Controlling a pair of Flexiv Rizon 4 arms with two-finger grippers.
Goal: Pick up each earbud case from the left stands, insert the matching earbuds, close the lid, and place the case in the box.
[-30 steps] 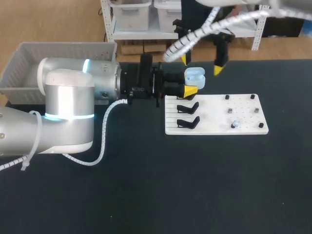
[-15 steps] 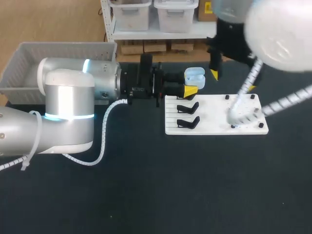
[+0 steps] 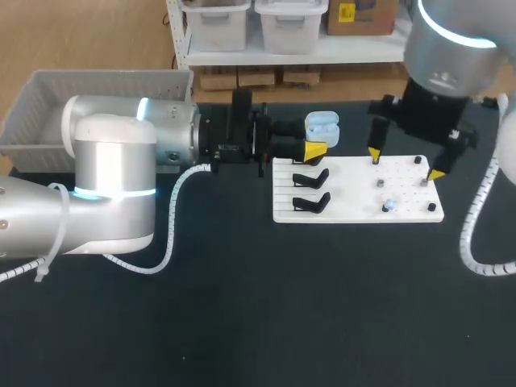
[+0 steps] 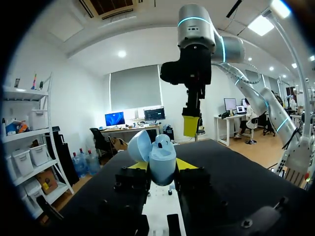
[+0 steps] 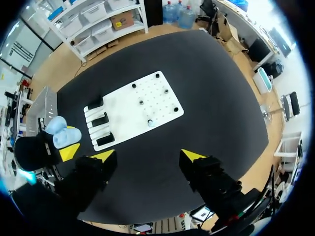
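Left fingers (image 3: 316,150) clamped onto the pale blue earbud case (image 3: 322,123) from two sides, a little above the centre of the head view, just past the upper left corner of the white board (image 3: 355,193). Case lid tipped open. Same hold in the left wrist view: earbud case (image 4: 162,158) upright between the two yellow tips of the left fingers (image 4: 186,164), lid swung back to one side. Right fingers (image 3: 373,153) spread wide apart, gripping nothing, hanging over the right half of the white board in the upper right of the head view, one tip near the board's upper edge and the other near its right edge. From the right wrist, right fingers (image 5: 193,155) wide open, with the white board (image 5: 133,109) well ahead of them. Three black stands (image 3: 310,189) one below the other along the board's left side, just under the held case. Dark pegs (image 3: 379,184) scattered over the board's right part. One small pale earbud (image 3: 389,205) near the board's lower right, too small for more detail. Pale grey box (image 3: 48,97) at the upper left of the head view, partly behind the left arm (image 3: 113,177). All on the black counter (image 3: 242,322).
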